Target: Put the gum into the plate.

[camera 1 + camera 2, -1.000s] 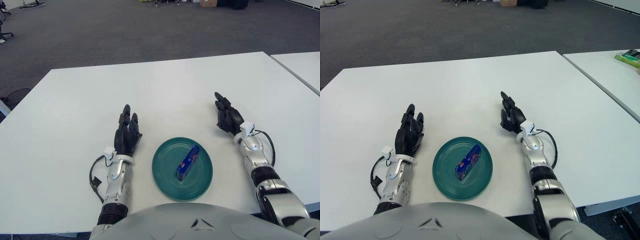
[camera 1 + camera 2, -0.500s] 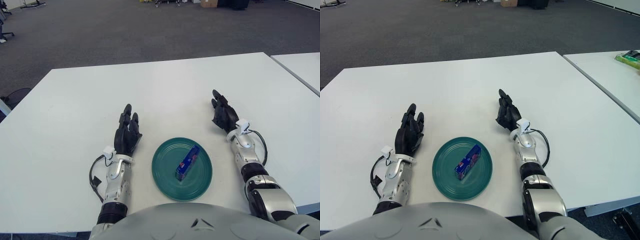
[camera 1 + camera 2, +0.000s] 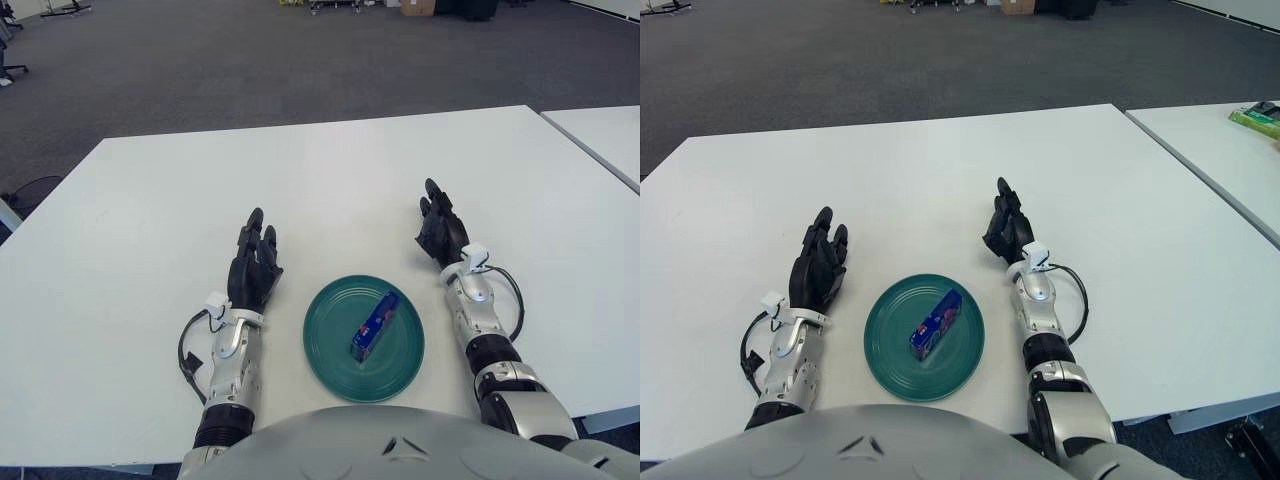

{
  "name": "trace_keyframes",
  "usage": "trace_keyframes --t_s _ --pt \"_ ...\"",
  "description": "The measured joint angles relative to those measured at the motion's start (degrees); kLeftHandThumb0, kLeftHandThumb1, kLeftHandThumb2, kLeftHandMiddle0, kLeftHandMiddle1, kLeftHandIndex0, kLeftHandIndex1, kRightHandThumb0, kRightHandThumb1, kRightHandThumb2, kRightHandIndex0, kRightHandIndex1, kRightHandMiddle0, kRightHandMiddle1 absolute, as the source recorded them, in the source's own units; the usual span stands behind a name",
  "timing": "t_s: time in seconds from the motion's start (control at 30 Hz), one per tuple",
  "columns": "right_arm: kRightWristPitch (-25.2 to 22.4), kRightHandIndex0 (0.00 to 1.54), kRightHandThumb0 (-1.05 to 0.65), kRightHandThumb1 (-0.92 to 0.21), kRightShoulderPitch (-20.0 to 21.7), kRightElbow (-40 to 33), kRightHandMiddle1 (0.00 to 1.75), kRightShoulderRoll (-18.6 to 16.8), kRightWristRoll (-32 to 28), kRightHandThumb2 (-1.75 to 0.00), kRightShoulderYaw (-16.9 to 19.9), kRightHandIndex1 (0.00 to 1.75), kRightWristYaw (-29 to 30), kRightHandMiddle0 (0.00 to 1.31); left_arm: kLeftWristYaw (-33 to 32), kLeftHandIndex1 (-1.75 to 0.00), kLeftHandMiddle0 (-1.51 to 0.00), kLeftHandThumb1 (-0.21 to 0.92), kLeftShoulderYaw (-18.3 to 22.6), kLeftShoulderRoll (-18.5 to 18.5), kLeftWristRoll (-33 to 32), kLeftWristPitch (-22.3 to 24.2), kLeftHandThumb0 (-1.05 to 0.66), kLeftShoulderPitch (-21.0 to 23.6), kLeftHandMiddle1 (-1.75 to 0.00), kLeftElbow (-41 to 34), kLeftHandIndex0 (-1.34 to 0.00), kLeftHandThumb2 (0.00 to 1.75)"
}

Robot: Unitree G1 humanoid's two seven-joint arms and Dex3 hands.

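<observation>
A blue gum pack (image 3: pixel 375 324) lies inside the round green plate (image 3: pixel 330 350) on the white table, near my body. My left hand (image 3: pixel 255 265) rests flat on the table just left of the plate, fingers extended and empty. My right hand (image 3: pixel 438 228) rests on the table to the right of and a little beyond the plate, fingers extended and empty. Neither hand touches the plate or the gum.
The white table (image 3: pixel 300 180) stretches far ahead of the hands. A second white table (image 3: pixel 1230 150) stands to the right across a narrow gap, with a green object (image 3: pixel 1260 116) on it. Dark carpet floor lies beyond.
My right hand and forearm have swung left, closer to the plate. The left hand, plate and gum have not moved.
</observation>
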State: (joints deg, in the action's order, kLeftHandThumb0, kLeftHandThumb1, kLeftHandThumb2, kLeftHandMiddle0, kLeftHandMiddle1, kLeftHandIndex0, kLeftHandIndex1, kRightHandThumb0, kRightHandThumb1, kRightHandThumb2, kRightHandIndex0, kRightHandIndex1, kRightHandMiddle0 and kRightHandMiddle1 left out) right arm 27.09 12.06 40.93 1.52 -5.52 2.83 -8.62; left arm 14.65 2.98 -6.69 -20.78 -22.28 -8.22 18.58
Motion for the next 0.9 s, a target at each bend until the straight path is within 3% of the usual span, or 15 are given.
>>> trace_keyframes --t_s 0.33,0.9 --pt "-2.1 0.00 -0.88 -0.92 -3.8 -6.0 0.00 -1.0 1.6 -1.06 -1.4 0.00 0.9 0.00 -1.4 -0.20 -0.03 0.92 0.0 0.0 2.8 -3.1 -0.94 0.6 0.00 0.9 0.00 0.86" --pt "-7.4 0.00 -0.90 -0.92 -9.5 -15.3 0.00 -2.3 2.4 -1.04 -3.2 0.00 2.8 0.00 -10.9 -0.17 -0.01 0.92 -0.8 0.0 14.5 -7.0 -0.98 0.8 0.00 2.4 0.00 0.94"
